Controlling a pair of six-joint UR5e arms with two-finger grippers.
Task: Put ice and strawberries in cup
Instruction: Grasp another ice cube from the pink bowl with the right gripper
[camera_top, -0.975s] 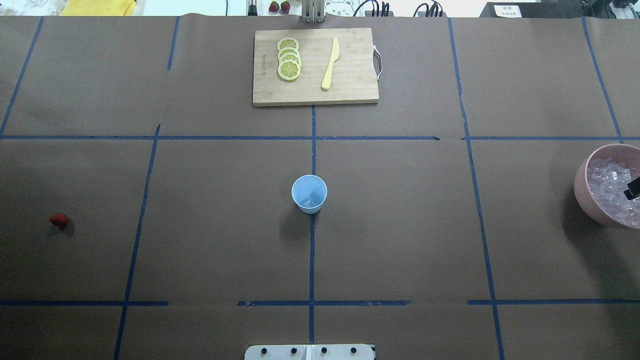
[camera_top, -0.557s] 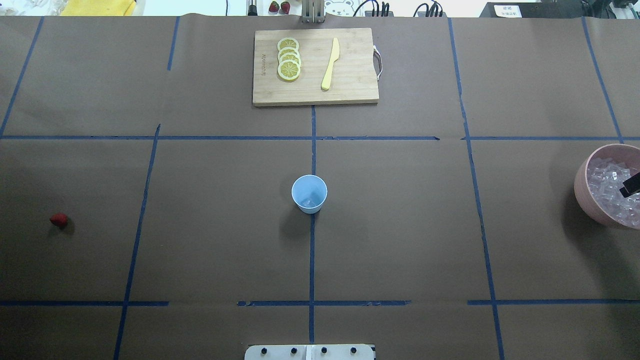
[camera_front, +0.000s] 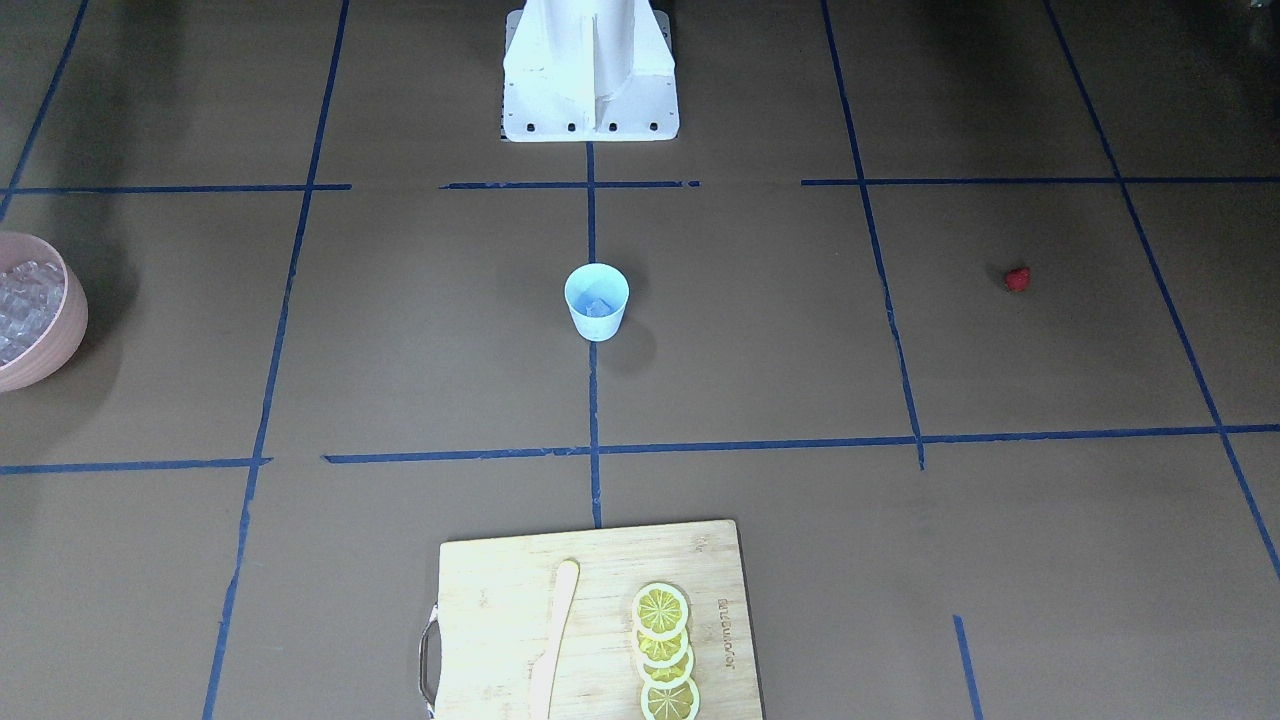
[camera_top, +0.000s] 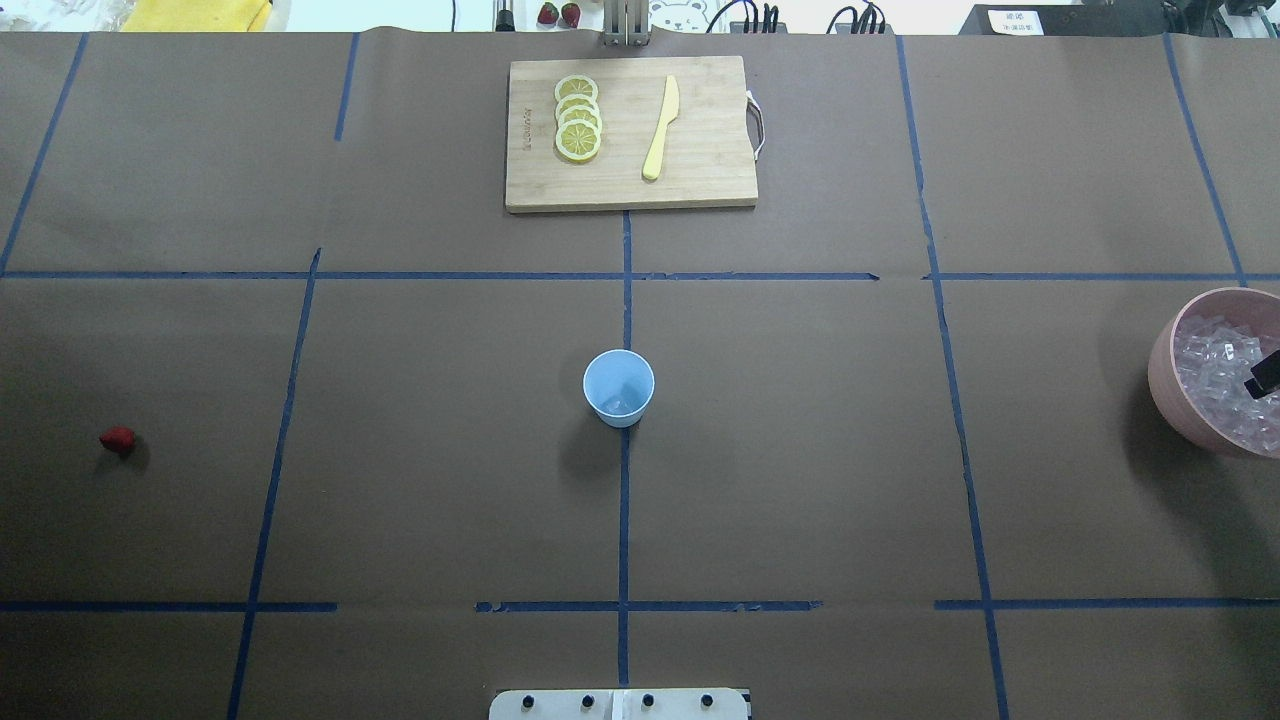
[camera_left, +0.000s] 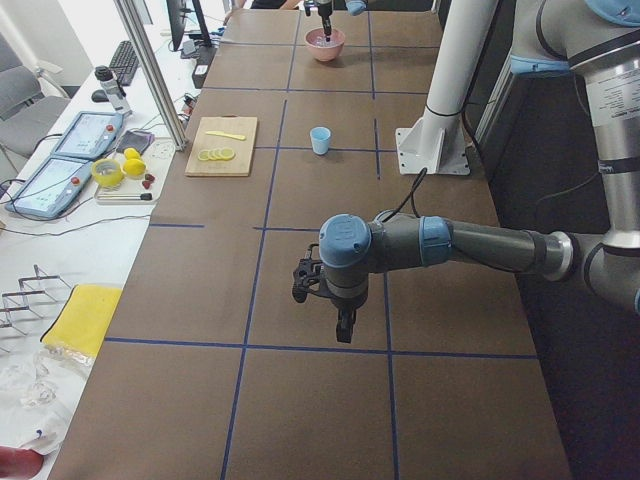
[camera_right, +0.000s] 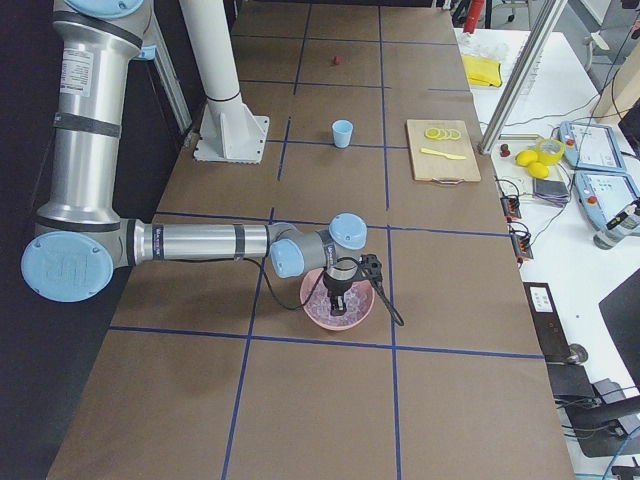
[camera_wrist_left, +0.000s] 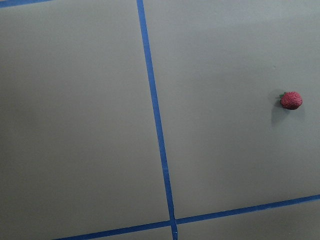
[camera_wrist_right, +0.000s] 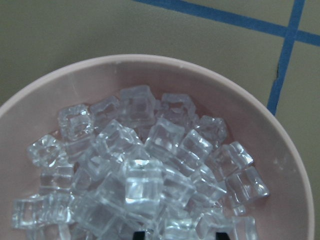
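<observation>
Ice (camera_wrist_right: 142, 175) fills the pink bowl (camera_top: 1165, 380), cut off at the surface's (camera_top: 800, 450) right edge; the right pincer (camera_right: 338, 303) points down into it, tips barely showing, grip impossible to tell. The cup (camera_top: 619, 387) stands upright at the centre, contents unclear. The strawberry (camera_top: 117, 438) lies far left, well apart. The left pincer (camera_left: 343, 330) hangs above the surface, and I cannot tell its state. Beyond: board (camera_top: 630, 180), lemon slices (camera_top: 578, 118), knife (camera_top: 661, 128).

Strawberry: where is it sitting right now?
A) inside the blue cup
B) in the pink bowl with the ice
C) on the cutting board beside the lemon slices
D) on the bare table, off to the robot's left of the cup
D: the strawberry lies alone on the table, far out on the robot's left of the cup, with nothing else touching it.
</observation>
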